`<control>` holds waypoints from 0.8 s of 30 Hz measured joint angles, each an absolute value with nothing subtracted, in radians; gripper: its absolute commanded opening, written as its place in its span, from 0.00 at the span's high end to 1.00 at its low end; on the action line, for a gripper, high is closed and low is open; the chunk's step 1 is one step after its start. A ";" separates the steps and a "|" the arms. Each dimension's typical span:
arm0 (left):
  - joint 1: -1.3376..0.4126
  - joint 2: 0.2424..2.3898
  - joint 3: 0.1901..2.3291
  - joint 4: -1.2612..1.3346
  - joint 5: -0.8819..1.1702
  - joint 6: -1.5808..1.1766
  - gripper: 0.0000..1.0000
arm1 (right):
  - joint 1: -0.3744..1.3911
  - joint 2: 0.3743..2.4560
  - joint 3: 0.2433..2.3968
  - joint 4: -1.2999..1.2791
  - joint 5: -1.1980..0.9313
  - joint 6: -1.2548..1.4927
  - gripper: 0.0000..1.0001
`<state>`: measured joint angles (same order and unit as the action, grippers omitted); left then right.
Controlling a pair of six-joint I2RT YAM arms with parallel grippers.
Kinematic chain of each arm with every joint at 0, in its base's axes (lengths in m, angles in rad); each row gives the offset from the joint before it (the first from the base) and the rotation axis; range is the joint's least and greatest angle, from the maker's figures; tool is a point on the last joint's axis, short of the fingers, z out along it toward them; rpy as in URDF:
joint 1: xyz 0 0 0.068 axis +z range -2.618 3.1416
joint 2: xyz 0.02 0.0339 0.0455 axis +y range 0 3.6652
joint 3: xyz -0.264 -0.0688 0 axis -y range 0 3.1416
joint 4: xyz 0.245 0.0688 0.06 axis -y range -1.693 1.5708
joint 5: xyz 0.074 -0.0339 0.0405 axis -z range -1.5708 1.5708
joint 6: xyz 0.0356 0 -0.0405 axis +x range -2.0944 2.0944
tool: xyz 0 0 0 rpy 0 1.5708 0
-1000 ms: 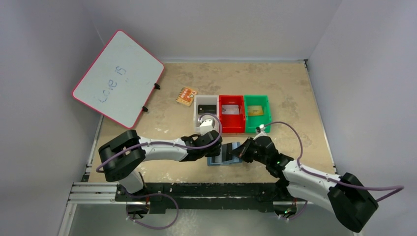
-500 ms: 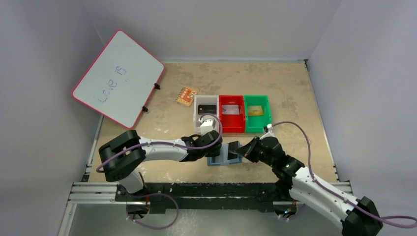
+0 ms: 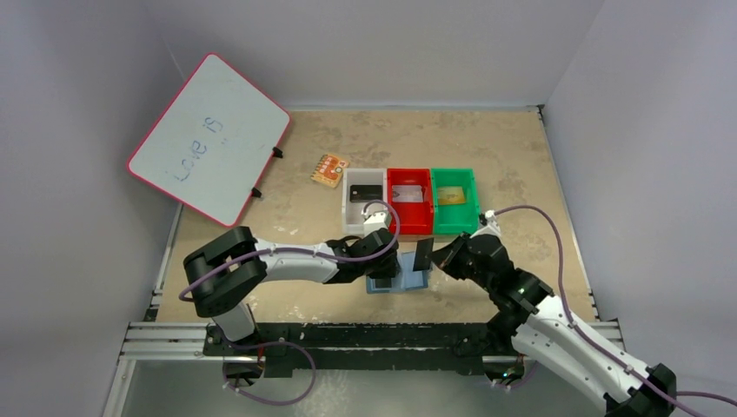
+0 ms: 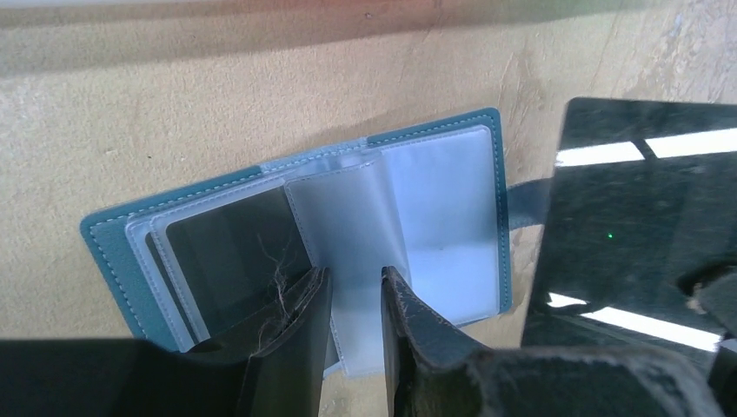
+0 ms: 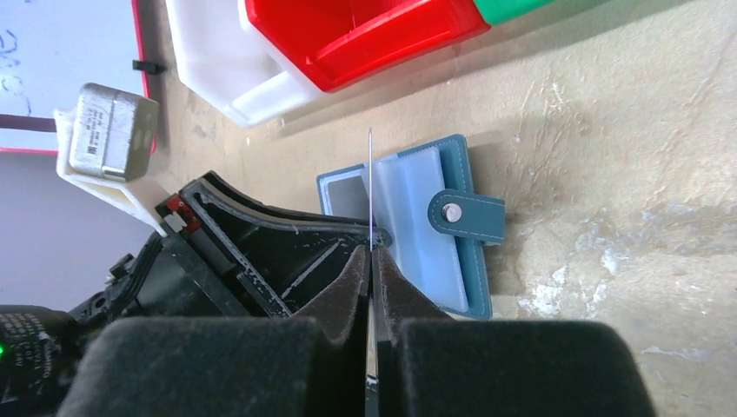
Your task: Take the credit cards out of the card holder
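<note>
pale walls box in a tan table (image 3: 521, 156), w/ a red-edged whiteboard (image 3: 209, 139) propped at far left and an orange patterned square (image 3: 329, 169) lying nr it. three bins sit in a row mid-table: white bin (image 3: 347, 204) w/ a second black card (image 3: 366, 191) inside, red bin (image 3: 408, 228) w/ a silver card (image 3: 408, 195), green bin (image 3: 454, 228) w/ a gold card (image 3: 450, 195).

card holder (image 3: 408, 280) lies open and flat on the table, just in front of the bins, btwn the two arms, its snap tab (image 5: 465, 215) sticking out on the right side. one inner pocket has a dark card (image 4: 230, 261) in it; a clear plastic leaf (image 4: 348, 217) stands up at the fold.

left gripper (image 4: 354, 274) is down on the holder's middle, jaws a little apart, the clear leaf in the gap btwn them; can't tell if the fingers pinch it.

right gripper (image 5: 369, 256) is clamped on a black card (image 4: 634, 226), held on edge by the holder's right side, out of the pockets. can't tell if card and holder touch.
</note>
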<state>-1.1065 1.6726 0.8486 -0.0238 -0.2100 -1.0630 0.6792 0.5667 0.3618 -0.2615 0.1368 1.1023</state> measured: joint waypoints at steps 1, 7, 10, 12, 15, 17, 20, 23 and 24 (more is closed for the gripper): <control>-1.106 1.674 0.849 -0.022 -0.204 -1.062 0.72 | 0.679 0.559 0.371 -0.276 0.147 1.100 1.00; -1.106 1.676 0.850 -0.004 -0.188 -1.063 0.70 | 0.679 0.505 0.395 -0.346 0.205 1.098 1.00; -1.107 1.676 0.850 0.027 -0.178 -1.063 0.69 | 0.679 0.490 0.395 -0.372 0.225 1.099 1.00; -1.106 1.676 0.850 0.052 -0.169 -1.063 0.69 | 0.679 0.487 0.395 -0.387 0.234 1.100 1.00; -1.107 1.676 0.850 0.085 -0.149 -1.063 0.68 | 0.679 0.474 0.395 -0.406 0.247 1.103 1.00; -1.107 1.677 0.850 0.104 -0.135 -1.063 0.68 | 0.679 0.463 0.395 -0.411 0.252 1.106 1.00; -1.107 1.693 0.857 0.116 -0.121 -1.063 0.68 | 0.679 0.460 0.395 -0.418 0.261 1.107 1.00; -1.107 1.700 0.858 0.113 -0.116 -1.063 0.68 | 0.679 0.460 0.395 -0.422 0.267 1.107 1.00; -1.107 1.699 0.858 0.111 -0.120 -1.063 0.68 | 0.679 0.460 0.395 -0.422 0.268 1.107 1.00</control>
